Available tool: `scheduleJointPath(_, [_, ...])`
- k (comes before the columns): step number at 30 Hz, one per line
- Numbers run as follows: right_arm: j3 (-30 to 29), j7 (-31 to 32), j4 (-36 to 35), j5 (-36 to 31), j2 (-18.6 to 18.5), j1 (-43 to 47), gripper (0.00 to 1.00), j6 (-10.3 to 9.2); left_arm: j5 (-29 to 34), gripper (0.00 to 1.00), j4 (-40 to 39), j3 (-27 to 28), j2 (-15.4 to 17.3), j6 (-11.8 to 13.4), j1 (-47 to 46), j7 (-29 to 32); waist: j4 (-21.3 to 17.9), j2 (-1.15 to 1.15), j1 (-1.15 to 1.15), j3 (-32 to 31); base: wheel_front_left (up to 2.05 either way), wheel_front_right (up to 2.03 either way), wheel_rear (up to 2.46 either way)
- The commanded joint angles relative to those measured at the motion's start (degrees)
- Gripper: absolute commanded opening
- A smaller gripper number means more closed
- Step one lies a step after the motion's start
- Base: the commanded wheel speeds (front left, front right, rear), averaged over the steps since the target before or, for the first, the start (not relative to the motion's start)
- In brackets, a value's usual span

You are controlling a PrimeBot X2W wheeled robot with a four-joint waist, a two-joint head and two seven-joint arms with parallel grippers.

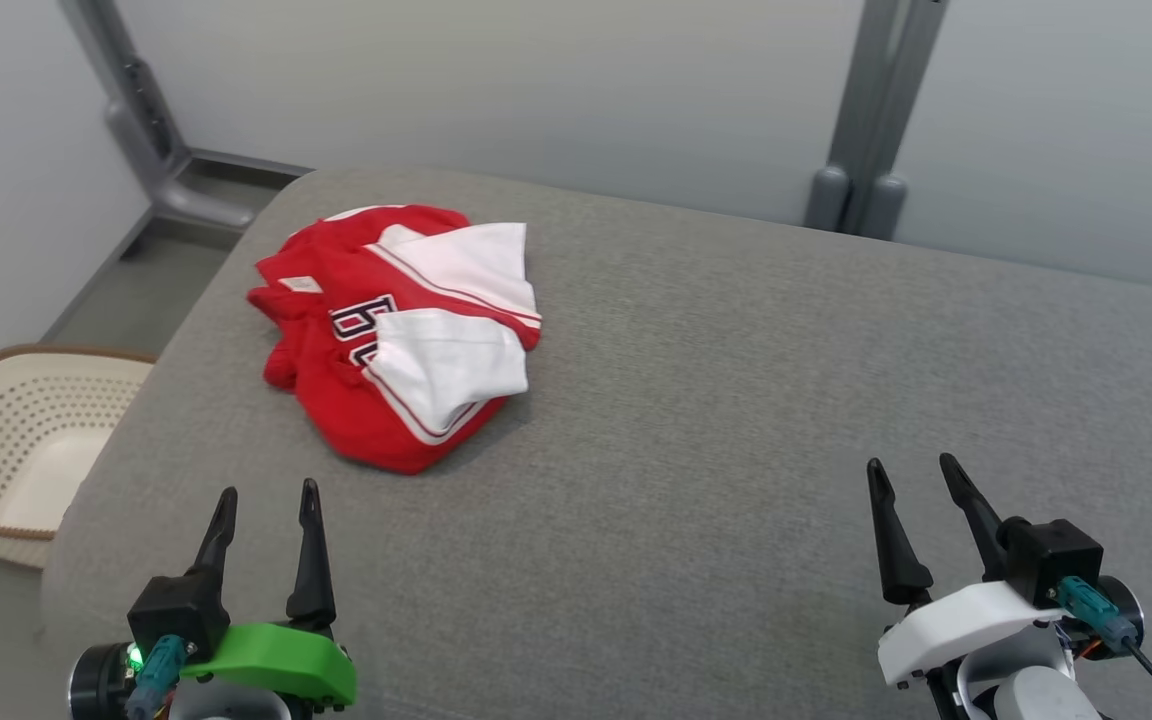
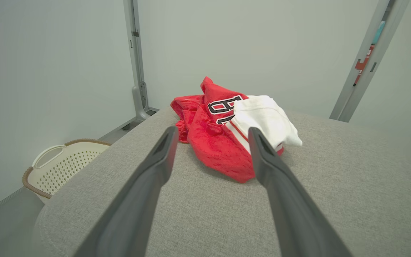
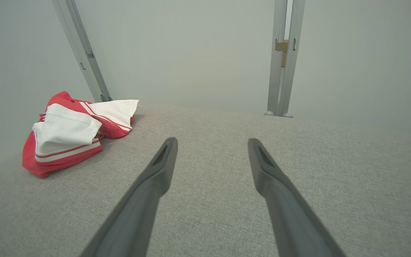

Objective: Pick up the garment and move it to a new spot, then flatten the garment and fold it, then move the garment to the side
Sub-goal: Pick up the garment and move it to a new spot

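One grey woven pad (image 1: 696, 420) with rounded corners spans the scene. Two grey metal posts (image 1: 871, 120) stand behind it. One cream perforated plastic basket (image 1: 26, 440) with a brown rim sits on the floor off its left edge. One garment (image 1: 401, 330), red and white cloth, lies crumpled at the pad's far left. Its black, white-edged letters are folded and cannot be read in full. Left gripper (image 1: 268, 492) and right gripper (image 1: 911, 462) hover near the front edge, both spread wide and empty.

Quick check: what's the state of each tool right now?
Left tool: open, holding nothing, short of the garment.
Right tool: open, holding nothing.
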Motion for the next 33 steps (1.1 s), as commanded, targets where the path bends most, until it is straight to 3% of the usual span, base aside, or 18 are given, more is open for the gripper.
scheduleJointPath(1, [0.1,-0.3,-0.2,0.2,-0.2,0.4,1.00,0.00,0.0,1.00,-0.2,0.5,0.3,-0.1,0.7,0.0,7.6,0.00,0.00,0.4,0.00,0.00,0.00])
scheduleJointPath(8, [1.0,-0.2,-0.3,0.2,-0.2,0.4,1.00,0.00,0.4,1.00,-0.7,1.4,0.2,-0.5,1.6,0.0,11.5,0.00,0.00,0.8,0.00,0.00,0.00])
scheduleJointPath(17, [1.6,-0.2,-0.1,0.2,-0.2,0.0,1.00,0.00,0.3,1.00,-0.6,2.6,0.0,-0.8,1.0,0.0,11.6,0.00,0.00,1.1,0.00,0.00,0.00])
scheduleJointPath(25, [2.3,0.0,-0.2,-1.1,-0.2,-1.3,1.00,0.00,-2.0,1.00,4.7,3.2,0.9,-2.0,-6.4,1.3,7.3,0.00,0.00,3.4,0.00,0.00,0.00])
scheduleJointPath(33, [2.1,2.6,-3.2,-4.6,-0.2,-3.8,1.00,0.00,-8.6,1.00,14.7,6.3,1.3,-2.0,-22.8,9.0,1.4,0.00,0.00,10.5,0.00,0.00,0.00])
